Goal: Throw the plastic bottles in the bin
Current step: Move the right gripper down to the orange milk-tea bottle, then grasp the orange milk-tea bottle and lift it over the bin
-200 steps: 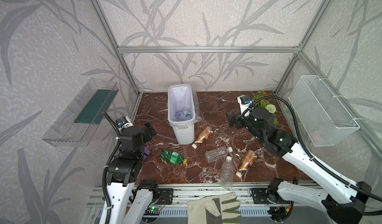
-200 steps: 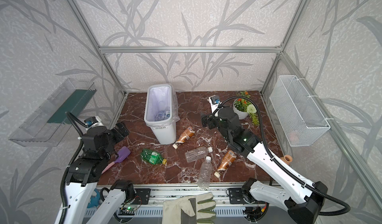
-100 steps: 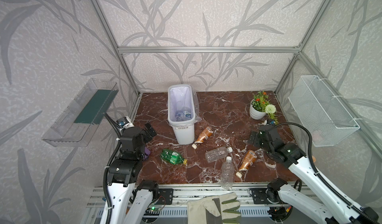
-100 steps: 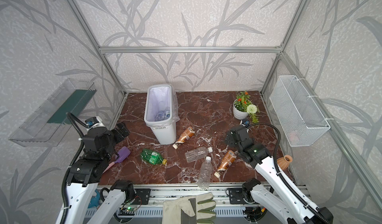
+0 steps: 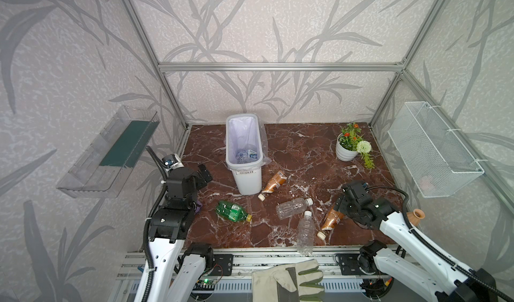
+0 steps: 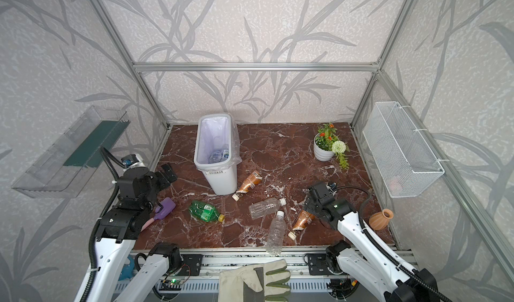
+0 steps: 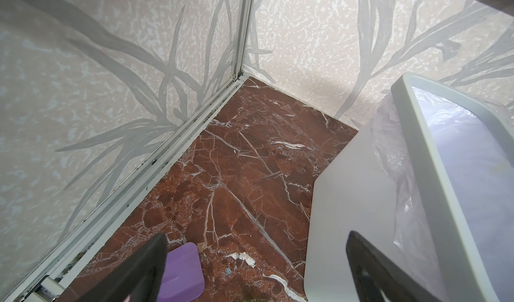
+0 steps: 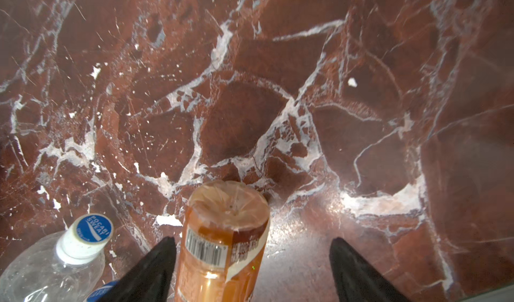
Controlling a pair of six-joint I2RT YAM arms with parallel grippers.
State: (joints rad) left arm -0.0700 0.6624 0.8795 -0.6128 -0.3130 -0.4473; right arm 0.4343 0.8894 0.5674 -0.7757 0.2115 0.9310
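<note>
Bottles (image 5: 293, 208) lie scattered on the marble floor (image 5: 306, 147) near the bin (image 5: 247, 181) — we see some already inside it. Our right gripper (image 8: 253, 242) straddles a brown bottle (image 8: 222, 231), jaws apart and not clamped — our left gripper (image 7: 256, 233) hangs wide open beside the bin.

Five loose bottles (image 5: 274, 184) (image 5: 232, 211) (image 5: 293, 207) (image 5: 305, 232) (image 5: 331, 220), one bin (image 5: 247, 182)

White links (image 5: 396, 228), black joint housings (image 5: 180, 181), ribbed black cables (image 5: 155, 160) and dark tapered fingers (image 8: 155, 270) form both arms
</note>
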